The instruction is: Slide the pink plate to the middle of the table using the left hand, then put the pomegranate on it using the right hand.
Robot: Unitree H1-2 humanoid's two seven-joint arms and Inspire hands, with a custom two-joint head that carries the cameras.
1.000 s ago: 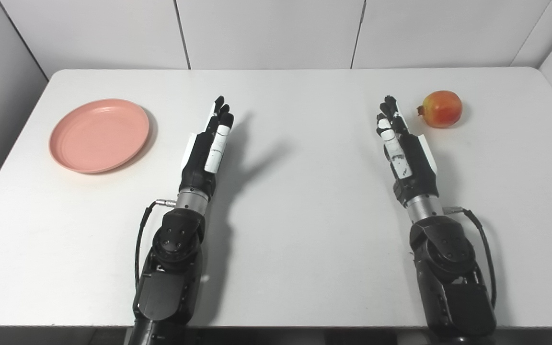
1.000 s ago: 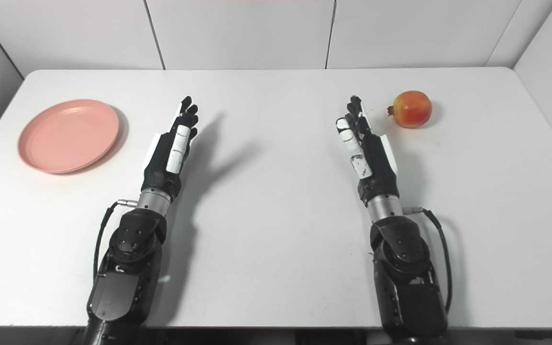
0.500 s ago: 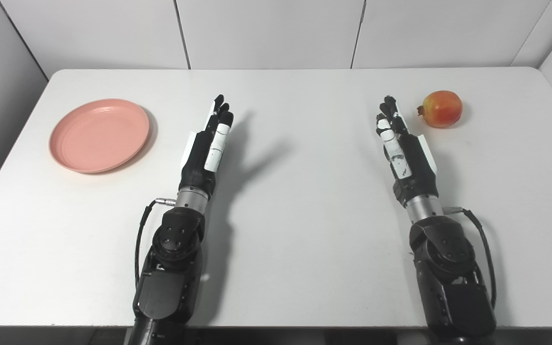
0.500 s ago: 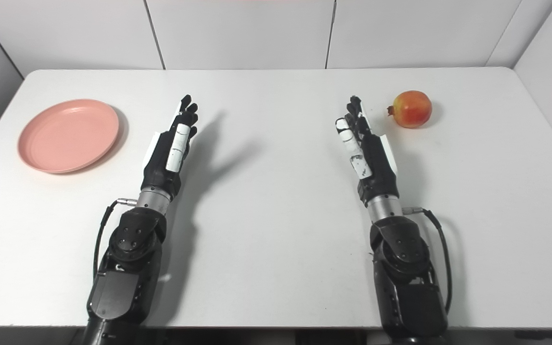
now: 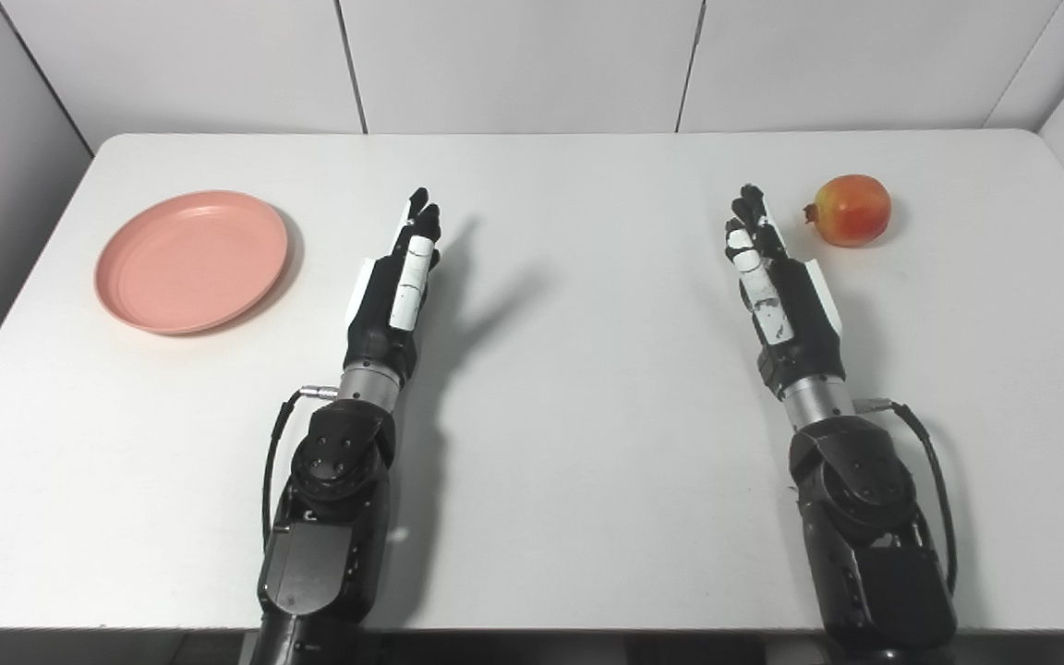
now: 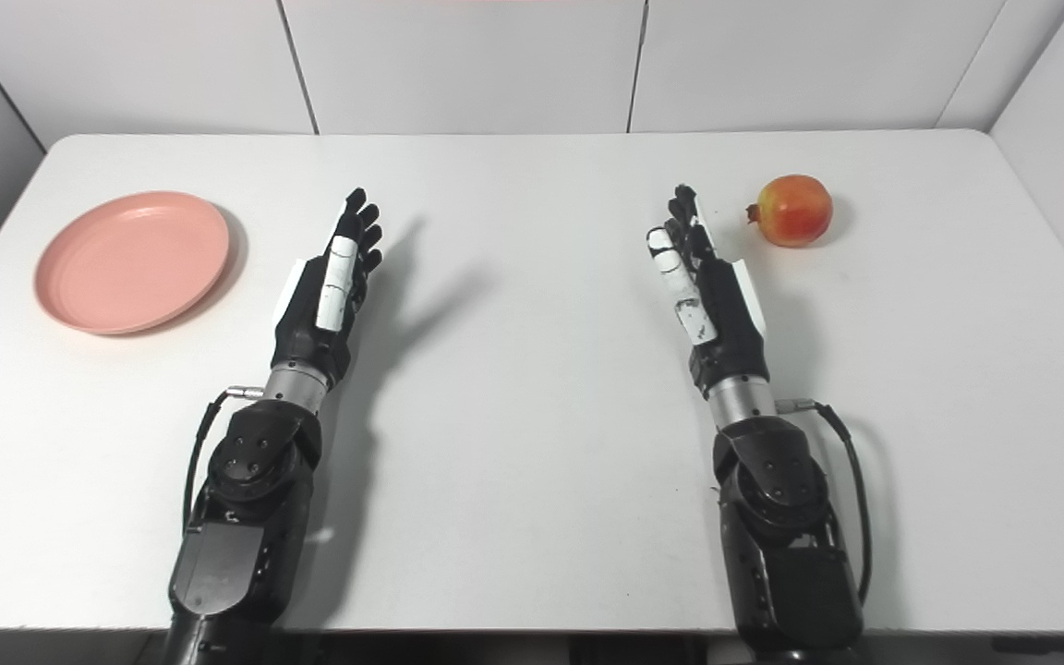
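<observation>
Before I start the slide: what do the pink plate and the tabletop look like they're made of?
Pink plate: probably matte plastic or melamine, judging by its even colour, dull sheen and molded rim. Table: smooth white laminate or plastic, slightly satin, with soft shadows and no grain. Neither can be confirmed by sight alone.

Bright even light, sharp focus, soft arm shadows falling right on the table [image 5: 587, 416], perhaps slight edge distortion

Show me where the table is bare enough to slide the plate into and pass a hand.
The widest bare patch lies between the left hand and right hand, across the table's middle. Bare strips separate the pink plate from the left hand, and run along the far edge. Tightest spot: the pomegranate beside the right fingertips.
</observation>
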